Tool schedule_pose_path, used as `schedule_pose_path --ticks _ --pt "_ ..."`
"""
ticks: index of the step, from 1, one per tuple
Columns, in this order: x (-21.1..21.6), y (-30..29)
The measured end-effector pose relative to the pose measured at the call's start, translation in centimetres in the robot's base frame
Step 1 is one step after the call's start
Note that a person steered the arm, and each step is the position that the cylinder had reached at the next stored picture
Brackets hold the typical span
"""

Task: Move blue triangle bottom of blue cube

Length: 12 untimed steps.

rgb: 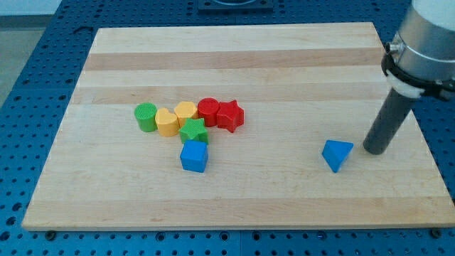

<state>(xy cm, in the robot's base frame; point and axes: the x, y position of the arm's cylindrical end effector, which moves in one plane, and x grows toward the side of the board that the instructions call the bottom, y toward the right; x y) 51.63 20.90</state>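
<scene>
The blue triangle point(337, 154) lies on the wooden board at the view's right. The blue cube point(194, 156) sits left of the board's middle, far to the triangle's left and at about the same height in the view. My tip point(375, 151) rests on the board just right of the blue triangle, a small gap between them.
Just above the blue cube is a cluster: a green star point(193, 131), a green cylinder point(146, 116), two yellow blocks point(168, 121) point(186, 112), a red cylinder point(209, 112) and a red star point(229, 115). The board's right edge point(419, 135) is close to my tip.
</scene>
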Motion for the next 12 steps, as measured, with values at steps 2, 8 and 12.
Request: schedule_pose_path --ticks 2,8,12 --pt "0.5 -5.5" --pt "-0.9 -9.7" --pt "-1.9 -12.1"
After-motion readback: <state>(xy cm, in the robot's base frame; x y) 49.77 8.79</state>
